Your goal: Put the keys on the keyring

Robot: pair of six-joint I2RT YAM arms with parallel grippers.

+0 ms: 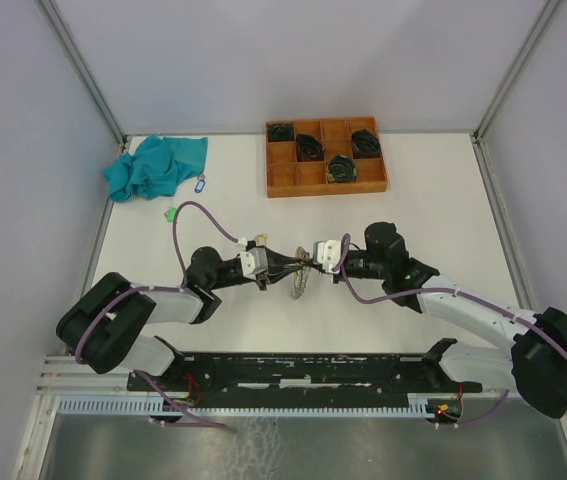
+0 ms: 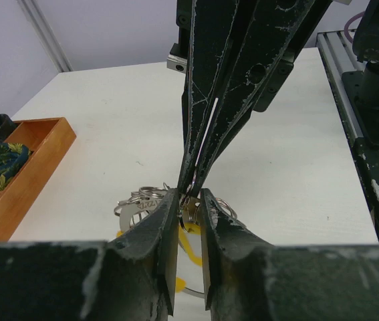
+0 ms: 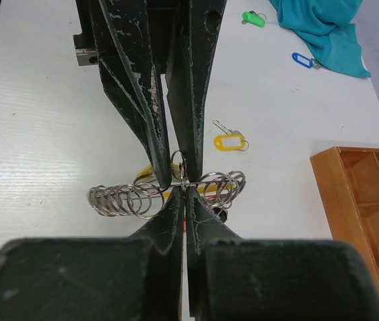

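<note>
My two grippers meet tip to tip over the middle of the table. The left gripper is nearly shut, with a small silver ring of the keyring bunch between its fingers. The right gripper is shut on a thin wire ring of the same bunch, whose chained rings hang on both sides. In the left wrist view the right fingers come down into the left gripper. A yellow-tagged key lies loose on the table just beyond. A blue-tagged key and a green-tagged key lie far left.
A teal cloth lies at the far left corner. A wooden compartment tray with black coiled bundles stands at the back centre. Something yellow lies under the rings below the left fingers.
</note>
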